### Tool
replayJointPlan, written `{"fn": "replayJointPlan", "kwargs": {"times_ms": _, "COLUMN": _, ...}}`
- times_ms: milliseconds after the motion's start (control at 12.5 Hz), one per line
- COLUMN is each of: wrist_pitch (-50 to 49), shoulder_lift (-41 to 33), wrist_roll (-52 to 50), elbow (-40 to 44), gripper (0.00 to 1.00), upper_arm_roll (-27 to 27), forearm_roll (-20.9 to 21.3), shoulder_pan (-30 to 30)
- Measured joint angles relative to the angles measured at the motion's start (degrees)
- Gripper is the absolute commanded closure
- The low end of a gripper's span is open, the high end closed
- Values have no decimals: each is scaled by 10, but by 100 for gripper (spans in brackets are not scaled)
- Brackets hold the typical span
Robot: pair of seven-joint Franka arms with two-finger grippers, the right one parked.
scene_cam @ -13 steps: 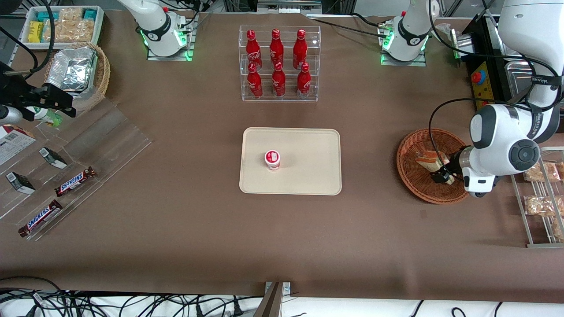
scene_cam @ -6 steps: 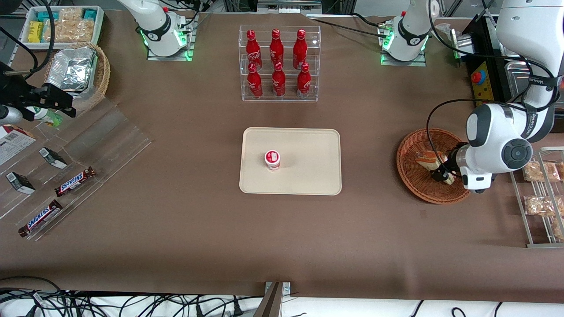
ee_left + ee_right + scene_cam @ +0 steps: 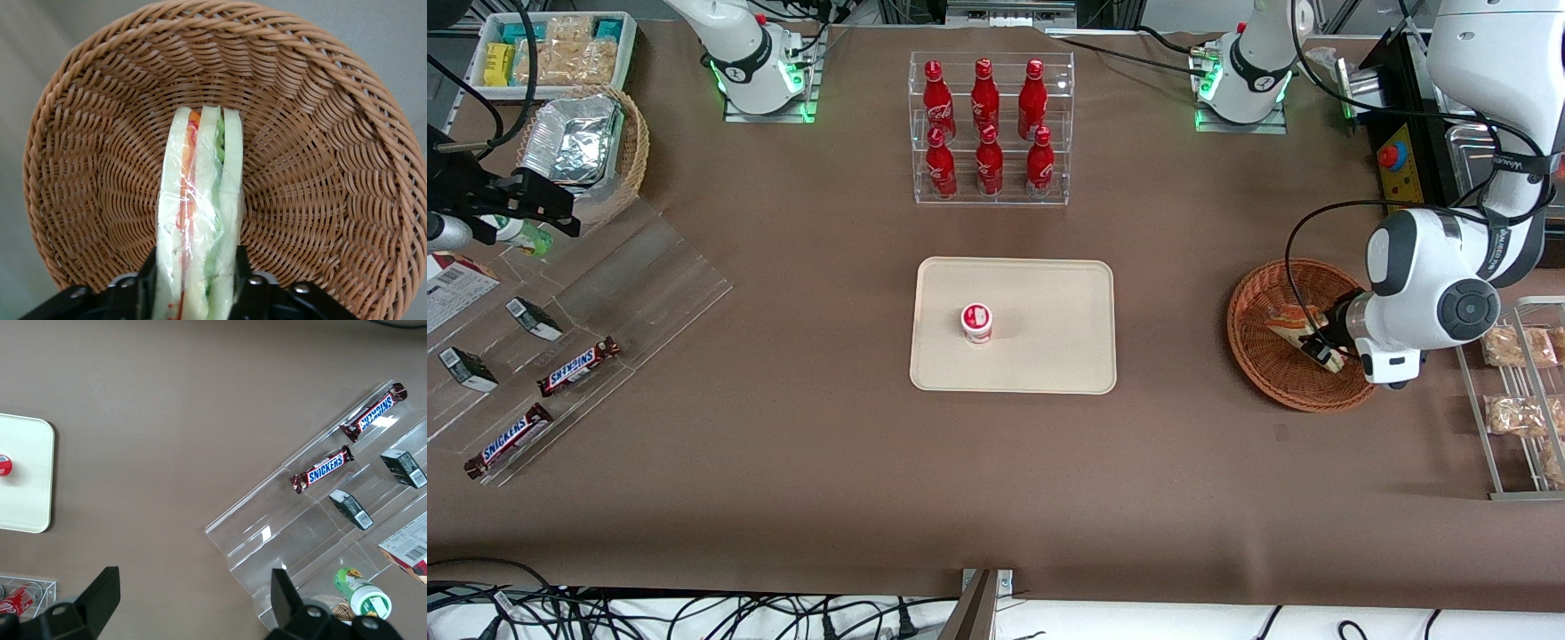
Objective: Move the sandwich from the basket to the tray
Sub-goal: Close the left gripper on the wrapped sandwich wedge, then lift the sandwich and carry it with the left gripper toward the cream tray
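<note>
While the claw (image 3: 193, 283) pinches the sandwich (image 3: 197, 220) over the basket (image 3: 320, 147), slippery wrap risks slippage before the tray (image 3: 1049, 293).

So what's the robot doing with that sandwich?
The working arm's gripper is down inside the basket, with its jaws shut on the wrapped sandwich. The sandwich is still inside the basket's rim. The tray waits in the middle of the table, holding only a small red-and-white cup.
</note>
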Motion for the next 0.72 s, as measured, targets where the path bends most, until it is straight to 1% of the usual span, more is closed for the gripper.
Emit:
{"fn": "replayJointPlan", "kwargs": {"times_ms": 399, "wrist_pitch": -7, "shoulder_lift": -7, "wrist_roll": 14, "elbow": 0, "gripper": 74, "upper_arm_roll": -5, "forearm_roll": 1, "shoulder_pan": -2}}
{"fn": "replayJointPlan", "kwargs": {"times_ms": 717, "wrist_pitch": -108, "shoulder_lift": -35, "wrist_roll": 75, "elbow": 33, "gripper": 74, "upper_arm_roll": -19, "forearm_roll": 3, "shoulder_pan": -4}}
